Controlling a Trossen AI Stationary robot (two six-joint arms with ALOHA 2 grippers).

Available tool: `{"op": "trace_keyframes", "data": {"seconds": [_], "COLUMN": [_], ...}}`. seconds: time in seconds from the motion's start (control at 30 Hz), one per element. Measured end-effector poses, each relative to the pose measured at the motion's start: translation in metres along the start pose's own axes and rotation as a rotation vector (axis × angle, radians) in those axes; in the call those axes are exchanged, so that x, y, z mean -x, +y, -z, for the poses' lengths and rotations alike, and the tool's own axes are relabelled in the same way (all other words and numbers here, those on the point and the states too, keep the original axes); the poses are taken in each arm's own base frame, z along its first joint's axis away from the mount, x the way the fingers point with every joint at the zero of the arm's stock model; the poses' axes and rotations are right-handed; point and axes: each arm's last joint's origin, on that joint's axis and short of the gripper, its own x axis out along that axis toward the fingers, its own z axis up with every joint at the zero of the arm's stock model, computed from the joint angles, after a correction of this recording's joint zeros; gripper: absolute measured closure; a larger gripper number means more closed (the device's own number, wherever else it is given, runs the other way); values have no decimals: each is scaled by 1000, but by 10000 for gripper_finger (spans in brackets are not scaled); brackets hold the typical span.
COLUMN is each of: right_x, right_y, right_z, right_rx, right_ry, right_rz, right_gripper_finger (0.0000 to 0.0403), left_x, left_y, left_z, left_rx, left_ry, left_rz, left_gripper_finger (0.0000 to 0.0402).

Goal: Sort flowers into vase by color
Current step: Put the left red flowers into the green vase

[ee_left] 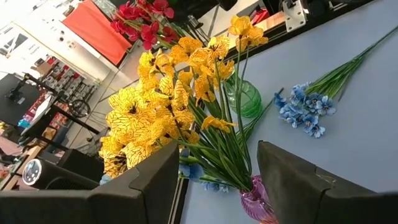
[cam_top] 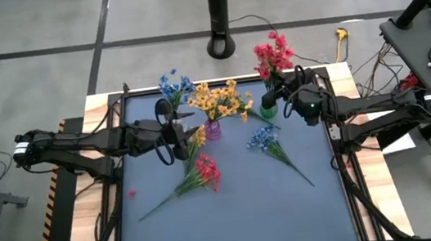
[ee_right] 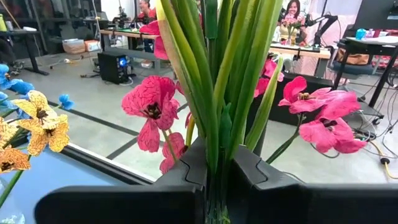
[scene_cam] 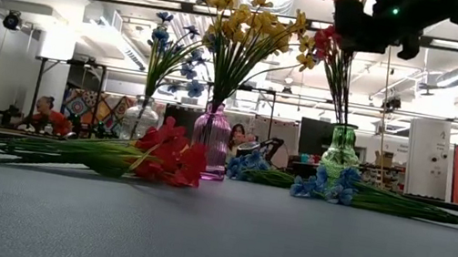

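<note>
Near the table's far right corner, the right gripper (cam_top: 279, 89) is clamping a red sprig (cam_top: 272, 54) upright, its stems pointing straight down into the green vase (cam_top: 269, 111) directly beneath. Left gripper (cam_top: 177, 133) is waiting with fingers apart beside the yellow bunch (cam_top: 217, 100) in the pink vase (cam_top: 213, 131).

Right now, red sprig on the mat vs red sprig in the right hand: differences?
The red sprig on the mat lies flat and free; the red sprig in the right hand stands upright, stems clamped by the right hand above the green vase. Both have red blossoms and green stems.
</note>
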Motion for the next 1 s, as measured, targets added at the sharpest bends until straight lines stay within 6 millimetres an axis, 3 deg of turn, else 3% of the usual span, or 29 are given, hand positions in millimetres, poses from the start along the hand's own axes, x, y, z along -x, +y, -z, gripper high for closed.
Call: {"op": "trace_keyframes", "data": {"seconds": [0.17,0.53,1.0], "right_x": [1,1,13], "right_y": [-1,-4,-8], "right_z": [3,11,17], "right_rx": [3,30,51], "right_ry": [22,76,200], "right_rz": [2,60,21], "right_gripper_finger": [355,236,112], "left_x": [0,-1,0], "left_y": [0,0,0], "left_z": [0,1,0], "left_rx": [0,11,256], "left_ry": [0,2,9], "left_rz": [0,-3,1], "left_gripper_finger": [201,201,201]}}
